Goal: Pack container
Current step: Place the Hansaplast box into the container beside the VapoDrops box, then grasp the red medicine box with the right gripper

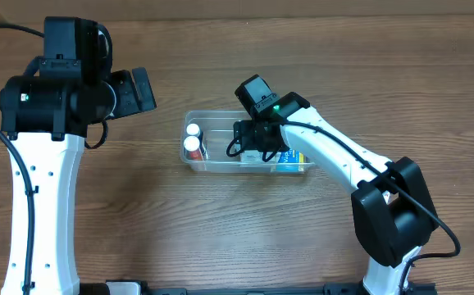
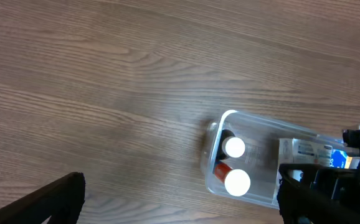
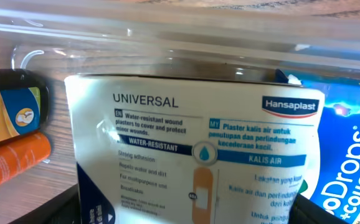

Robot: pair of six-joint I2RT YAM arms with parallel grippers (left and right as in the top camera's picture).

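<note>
The clear plastic container (image 1: 221, 123) lies at mid-table. It also shows in the left wrist view (image 2: 261, 134) and the right wrist view (image 3: 167, 43). My right gripper (image 1: 257, 152) reaches down into it, open around a white and blue Hansaplast plaster pack (image 3: 192, 137), with a finger at each lower side (image 3: 189, 214). Two white-capped bottles (image 1: 193, 137) stand at the container's left end, and a blue cough-drops box (image 3: 348, 155) lies at its right. My left gripper (image 1: 143, 88) hangs open and empty above the table, left of the container (image 2: 180, 205).
Bare wooden tabletop (image 1: 221, 229) surrounds the container on all sides. The left arm's white base (image 1: 44, 205) stands at the left. The right arm's black base (image 1: 393, 213) stands at the front right. In the right wrist view, a yellow-labelled bottle (image 3: 12, 109) and an orange one (image 3: 12, 162) lie left of the pack.
</note>
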